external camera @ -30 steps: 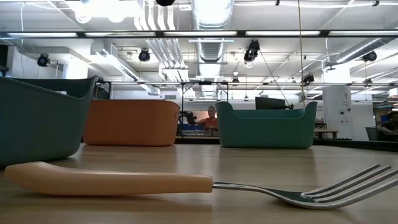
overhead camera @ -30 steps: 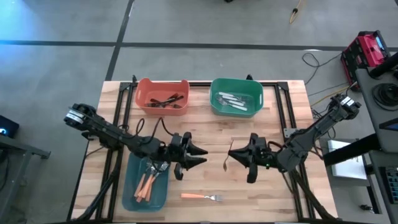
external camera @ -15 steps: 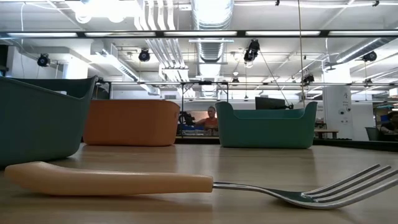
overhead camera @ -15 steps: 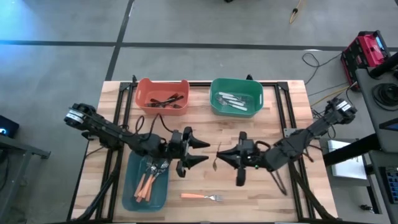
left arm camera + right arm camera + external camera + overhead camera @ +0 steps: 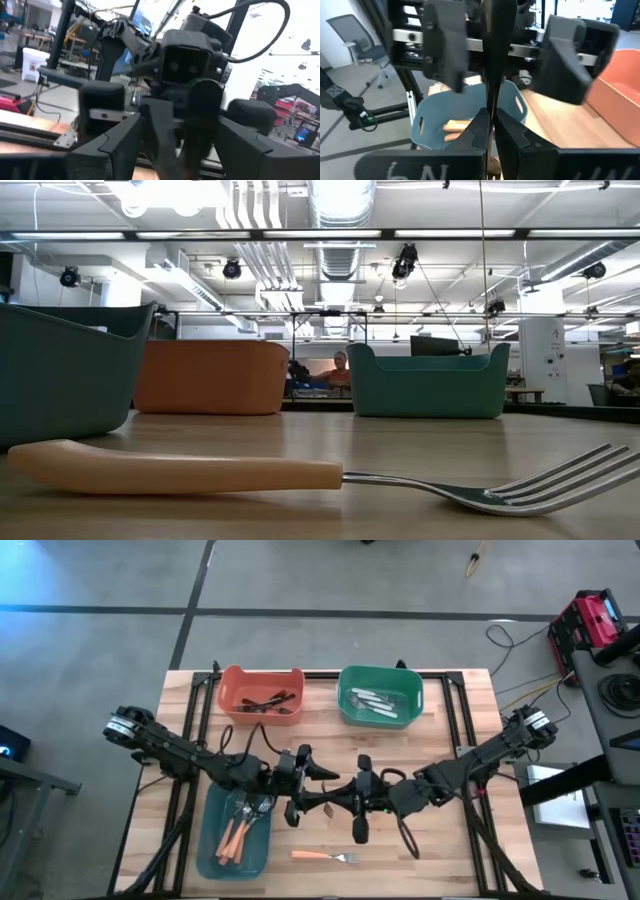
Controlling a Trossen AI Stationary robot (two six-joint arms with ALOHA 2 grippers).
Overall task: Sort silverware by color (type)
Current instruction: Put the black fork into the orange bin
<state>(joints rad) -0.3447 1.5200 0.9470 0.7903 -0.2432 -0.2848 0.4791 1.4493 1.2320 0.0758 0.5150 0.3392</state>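
Note:
Above the middle of the table my right gripper [image 5: 347,797] is shut on a slim fork [image 5: 330,809], which looks dark and edge-on in the right wrist view [image 5: 492,75]. My left gripper [image 5: 325,786] faces it, open; its fingers [image 5: 442,47] stand on either side of the fork, apart from it. An orange-handled fork [image 5: 325,857] with a metal head lies flat near the table's near edge, and fills the low view [image 5: 300,475]. More silverware lies in three bins. My right gripper pinches the fork between its two fingers [image 5: 487,131], at a point along its shaft [image 5: 492,102]. The fingers come level from the table's right and lie across it. The fork is lifted clear and stands roughly upright, its head [image 5: 329,812] hanging below the fingers.
An orange bin [image 5: 262,695] with black utensils and a green bin [image 5: 380,695] with white-handled ones stand at the far edge. A blue bin [image 5: 235,830] with orange-handled forks sits near left, just behind my left gripper. Bare wood lies to the near right.
My right gripper has carried the fork toward the table's left, closing on my left gripper until the fork stands between that gripper's open fingers. The right gripper has stayed shut on the fork. The fork on the table has not moved.

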